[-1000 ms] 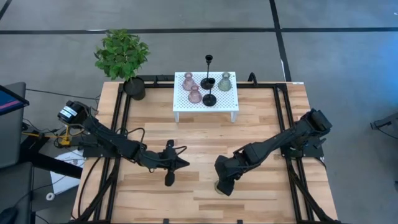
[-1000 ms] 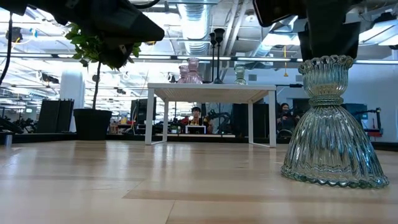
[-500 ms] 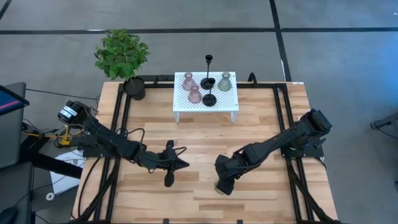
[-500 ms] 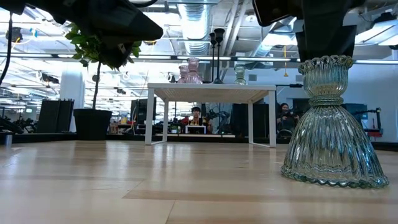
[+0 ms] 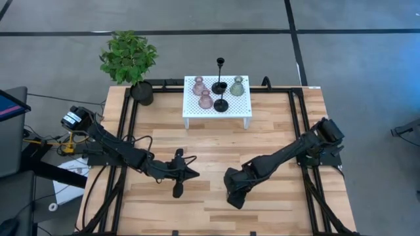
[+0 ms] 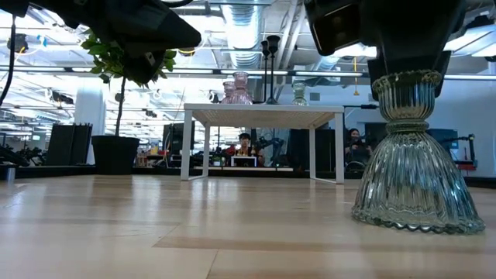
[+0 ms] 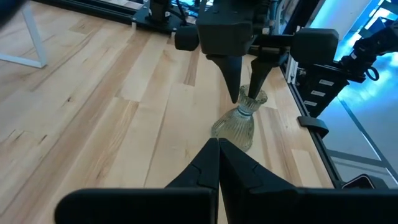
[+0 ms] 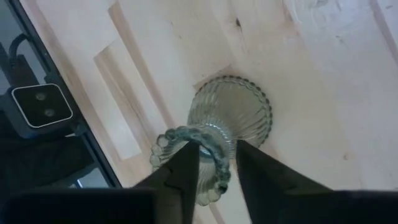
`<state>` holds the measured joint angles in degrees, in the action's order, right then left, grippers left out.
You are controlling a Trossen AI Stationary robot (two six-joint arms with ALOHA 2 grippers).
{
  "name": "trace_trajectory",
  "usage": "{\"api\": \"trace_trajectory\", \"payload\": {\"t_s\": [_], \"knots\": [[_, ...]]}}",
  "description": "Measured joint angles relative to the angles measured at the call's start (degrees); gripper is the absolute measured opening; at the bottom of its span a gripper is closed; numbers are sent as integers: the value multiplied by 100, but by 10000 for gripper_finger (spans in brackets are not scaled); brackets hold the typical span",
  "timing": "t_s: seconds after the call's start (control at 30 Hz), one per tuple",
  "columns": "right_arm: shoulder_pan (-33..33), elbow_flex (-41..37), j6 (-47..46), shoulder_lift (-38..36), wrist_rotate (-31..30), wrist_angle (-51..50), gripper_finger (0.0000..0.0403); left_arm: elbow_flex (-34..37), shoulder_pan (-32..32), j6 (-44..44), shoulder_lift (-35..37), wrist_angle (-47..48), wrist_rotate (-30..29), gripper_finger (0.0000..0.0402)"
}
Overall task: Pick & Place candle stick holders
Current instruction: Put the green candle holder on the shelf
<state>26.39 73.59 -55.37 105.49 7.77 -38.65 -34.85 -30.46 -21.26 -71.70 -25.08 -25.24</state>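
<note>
Five candle stick holders (image 5: pixel 218 88) are sitting on the white stand (image 5: pixel 217 111); I'm reading no labels or writing anywhere. I'm seeing the right gripper (image 8: pixel 214 168) straddling the scalloped rim of the sixth, a ribbed green glass holder (image 6: pixel 414 180) standing on the table (image 5: pixel 210 141), fingers spread, contact hard to judge. Left gripper (image 7: pixel 218 163) is hovering clenched nearby

The holder (image 6: pixel 415 174) is clear ribbed glass, glossy. The table (image 5: pixel 210 203) is pale planked wood, smooth with a soft sheen. The grippers' fingers (image 8: pixel 185 171) look matt black plastic.
</note>
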Motion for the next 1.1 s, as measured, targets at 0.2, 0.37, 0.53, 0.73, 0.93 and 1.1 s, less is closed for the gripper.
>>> {"api": "trace_trajectory", "payload": {"t_s": [0.2,0.37,0.53,0.73,0.93,1.1], "knots": [[2,19,43,-104,-32,3,16,0,0,-1,0,-2,0,2],[-50,12,-35,-318,-35,-377,16,-2,-2,0,0,0,1,2],[-259,19,-17,-783,41,-612,16,-2,-2,0,0,9,1,2],[-773,498,141,-1249,25,-1486,16,-2,-2,0,-2,28,9,2],[-1535,1813,722,-1238,-19,-2908,16,-2,-2,0,-2,28,321,2],[-2348,2662,1087,-1240,-20,-3522,16,-2,-2,0,-2,64,468,2]]}}
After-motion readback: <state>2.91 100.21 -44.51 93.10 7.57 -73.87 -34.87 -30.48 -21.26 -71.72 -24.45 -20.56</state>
